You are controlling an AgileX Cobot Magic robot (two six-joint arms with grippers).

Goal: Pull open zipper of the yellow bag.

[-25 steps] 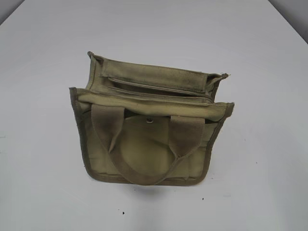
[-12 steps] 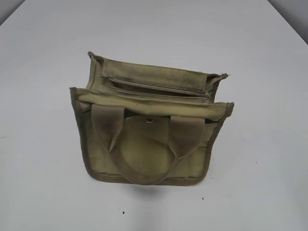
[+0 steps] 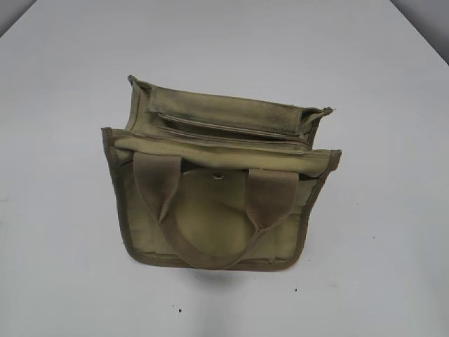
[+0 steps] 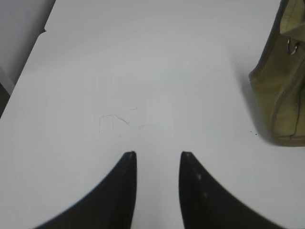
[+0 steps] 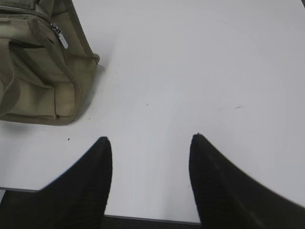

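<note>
Standing mid-table [image 3: 63,63], yellow bag [image 3: 210,217]; pincers apart.

From the front we look down at a slant on the bag [image 3: 217,193]. Each wrist camera sits low over the white surface [image 4: 143,71], catching one bag end: left [image 4: 283,86], right [image 5: 40,67].

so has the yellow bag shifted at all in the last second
No. The yellow bag sits in the same spot relative to the dark specks on the table in front of it.
</note>
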